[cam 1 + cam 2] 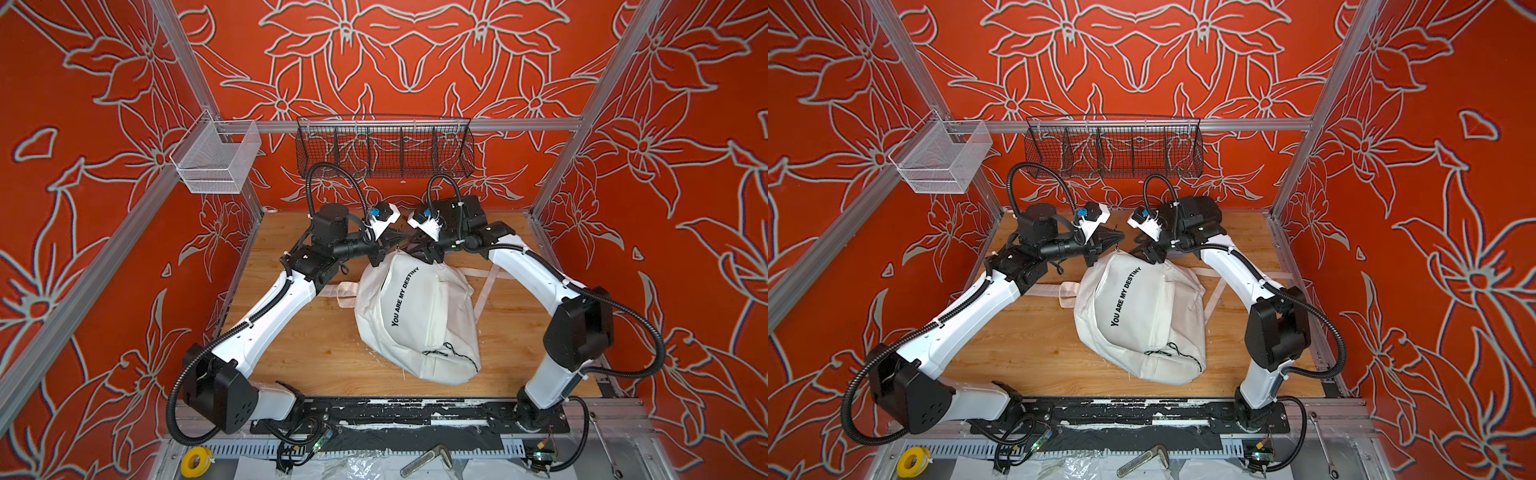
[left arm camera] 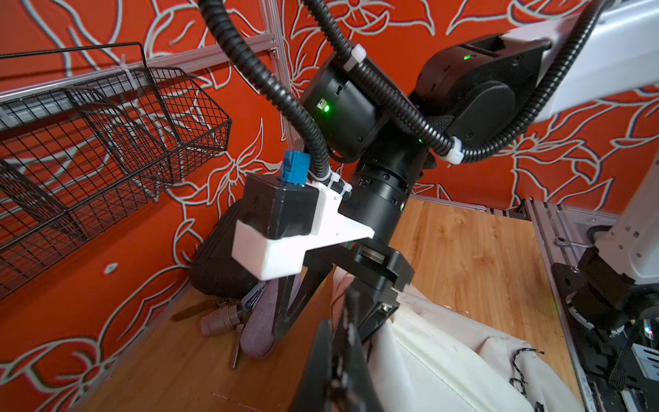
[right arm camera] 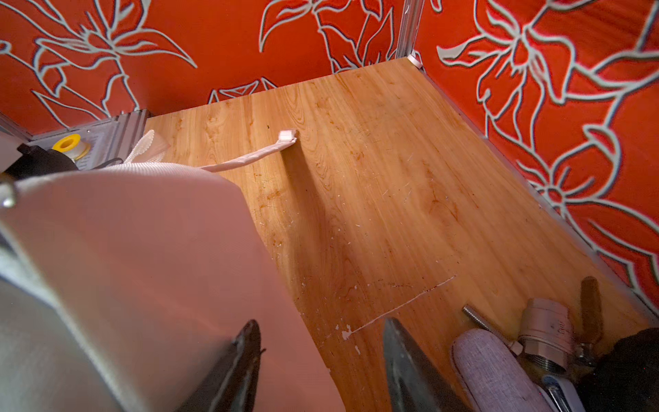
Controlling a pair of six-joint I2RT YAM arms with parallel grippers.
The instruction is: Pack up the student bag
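Evidently the packing is only partly done. One student bag (image 1: pixel 415 316) lies print side up on the wooden table (image 1: pixel 299 332), its top edge directly beneath both grippers and its body stretching from them toward the arm bases. It looks plump, but its contents are hidden, so what is already inside cannot be told. The left gripper (image 1: pixel 397 240) is closed at that top edge; whether it pinches fabric or a zipper pull cannot be told. The right gripper (image 3: pixel 321 321), just beside the left one, stands with jaws apart and nothing between them, one finger against or just beside the bag's white cloth. Four loose articles lie outside the bag, on the far side of the grippers toward the back wall. They are one black case (image 2: pixel 217 257), one lavender pouch (image 3: pixel 495 371) just beside the right gripper's outer finger, one metal ball valve (image 3: pixel 543 331) with a brown lever, and one threaded bolt (image 3: pixel 476 317). Valve and bolt lie close against the pouch. By judgement, whichever of these belong in the bag have yet to be loaded, and the bag then closed. Fixtures counted: two arms, two grippers, one black wire basket (image 1: pixel 384 149) and one white mesh basket (image 1: pixel 214 160), both hung above and beyond the grippers. One yellow tape roll (image 1: pixel 193 461) sits near the left arm's base, off the table.
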